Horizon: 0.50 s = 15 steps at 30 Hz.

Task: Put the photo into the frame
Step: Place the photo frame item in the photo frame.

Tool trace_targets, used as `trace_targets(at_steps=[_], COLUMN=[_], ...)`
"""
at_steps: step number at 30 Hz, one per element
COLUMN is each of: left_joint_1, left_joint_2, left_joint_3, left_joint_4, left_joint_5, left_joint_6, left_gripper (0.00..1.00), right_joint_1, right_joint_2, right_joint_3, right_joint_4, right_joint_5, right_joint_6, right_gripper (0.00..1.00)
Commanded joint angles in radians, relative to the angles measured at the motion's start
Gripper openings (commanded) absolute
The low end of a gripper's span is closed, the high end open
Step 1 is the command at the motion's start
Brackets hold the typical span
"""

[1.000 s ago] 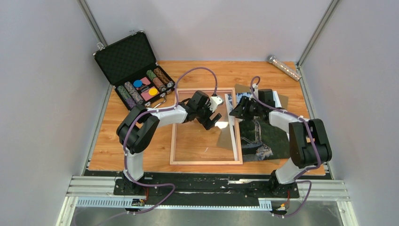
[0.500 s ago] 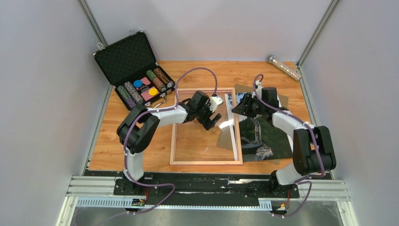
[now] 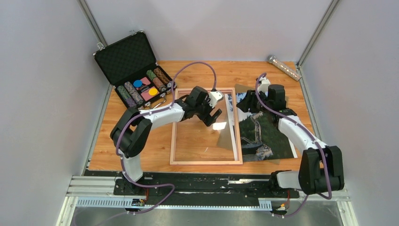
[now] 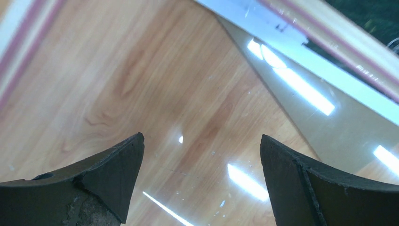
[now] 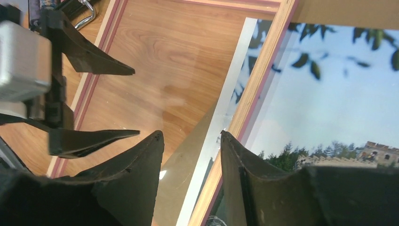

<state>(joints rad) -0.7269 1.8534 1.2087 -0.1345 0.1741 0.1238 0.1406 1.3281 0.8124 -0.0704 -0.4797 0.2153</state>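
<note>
Large glossy Great Wall photo (image 3: 266,136): thin, floppy, slick, so pinch its edge rt of pink thin-railed frame (image 3: 205,161). Over frame, left gripper (image 4: 202,141) wide open; right gripper (image 5: 190,136) half-open, empty.

Left arm (image 3: 160,115) and right arm (image 3: 296,132) are both wearing white link covers between chunky black joint housings. A purple cable (image 3: 194,67) is running along each arm, pinned at intervals with small pale clips. Left gripper (image 4: 202,141) is showing two matte black wedge fingers (image 4: 113,165), scuffed and tapering to points. Right gripper (image 5: 190,136) is showing the same black tapered pair. A white block (image 3: 217,98) is sitting on the left wrist. Black bases (image 3: 128,185) are standing on a black plate.
</note>
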Motion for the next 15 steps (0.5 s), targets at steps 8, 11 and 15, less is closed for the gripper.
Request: trace_targets(at_steps=[8,11,15], left_joint_1=[-0.007,0.004,0.037], left_joint_2=[-0.219,-0.293,-0.377], left_joint_3=[0.059,0.031,-0.028], left_joint_4=[-0.101,-0.17,-0.258], left_joint_5=[-0.071,-0.157,-0.212], left_joint_6=[0.032,0.08,0.101], left_gripper=[1.0,1.0,1.0], right_joint_1=[-0.001,0.0,0.0], right_joint_2=[-0.023,0.002,-0.001], right_joint_3=[0.005,0.003,-0.034], right_joint_4=[-0.026,-0.023,0.028], right_joint_5=[0.033,0.057,0.037], right_joint_6=[-0.277,-0.304,-0.349], right_gripper=[0.47,0.47,0.48])
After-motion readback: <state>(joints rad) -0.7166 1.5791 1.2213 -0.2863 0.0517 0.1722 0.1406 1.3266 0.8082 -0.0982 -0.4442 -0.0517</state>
